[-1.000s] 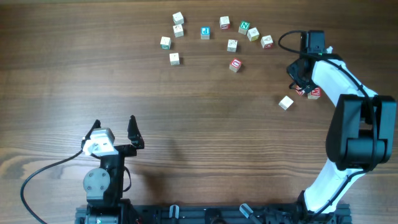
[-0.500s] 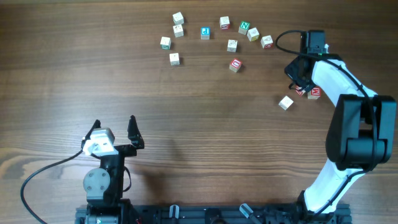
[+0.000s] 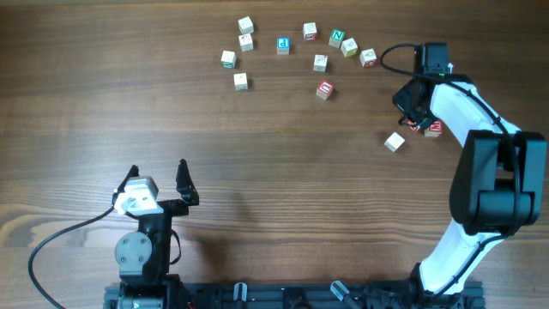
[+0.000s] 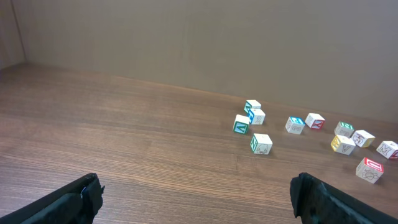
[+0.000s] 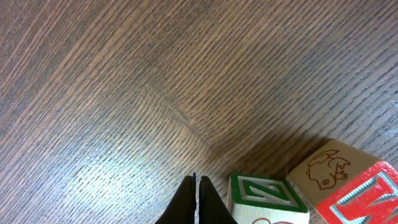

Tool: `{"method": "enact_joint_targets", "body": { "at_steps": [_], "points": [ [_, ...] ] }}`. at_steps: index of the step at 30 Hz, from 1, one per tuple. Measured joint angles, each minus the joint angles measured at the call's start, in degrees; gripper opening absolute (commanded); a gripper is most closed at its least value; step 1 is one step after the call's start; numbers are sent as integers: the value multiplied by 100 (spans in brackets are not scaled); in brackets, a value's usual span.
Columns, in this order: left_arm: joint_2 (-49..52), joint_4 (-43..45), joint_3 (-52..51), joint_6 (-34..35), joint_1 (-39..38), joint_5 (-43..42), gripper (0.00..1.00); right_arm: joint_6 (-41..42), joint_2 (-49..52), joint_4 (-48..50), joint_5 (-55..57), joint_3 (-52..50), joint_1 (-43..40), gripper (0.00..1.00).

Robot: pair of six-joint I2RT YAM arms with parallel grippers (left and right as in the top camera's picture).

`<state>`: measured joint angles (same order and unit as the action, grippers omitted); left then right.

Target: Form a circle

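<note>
Starting nearest the robot's base, the left gripper (image 3: 158, 169) is seen well apart from the lone white block (image 3: 394, 142), below and to the left of it. Its fingers (image 4: 81, 194) are spread wide with nothing between them. Just beyond the lone white block and slightly to its right, the right gripper (image 3: 413, 118) is lowered close to the table (image 3: 103, 103), and its fingers (image 5: 185, 202) are pressed together on nothing. A green-lettered block (image 5: 264, 196) is found just beside those fingertips, with a block bearing an animal drawing and a red letter (image 5: 367, 193) packed against it. Whether the fingers touch the green-lettered block cannot be told. Farther off, above and to the left of the lone white block, the remaining blocks (image 3: 283, 45) are scattered in a loose arc that is left open on its near side.
</note>
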<state>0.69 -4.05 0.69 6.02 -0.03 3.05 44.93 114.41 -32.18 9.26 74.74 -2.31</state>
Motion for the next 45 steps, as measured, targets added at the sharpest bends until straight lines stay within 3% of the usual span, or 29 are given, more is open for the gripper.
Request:
{"method": "enact_joint_targets", "body": {
  "at_steps": [45],
  "points": [
    [0,0,0,0,0,0,100,387,0,4,330,0,0,5]
  ]
}}
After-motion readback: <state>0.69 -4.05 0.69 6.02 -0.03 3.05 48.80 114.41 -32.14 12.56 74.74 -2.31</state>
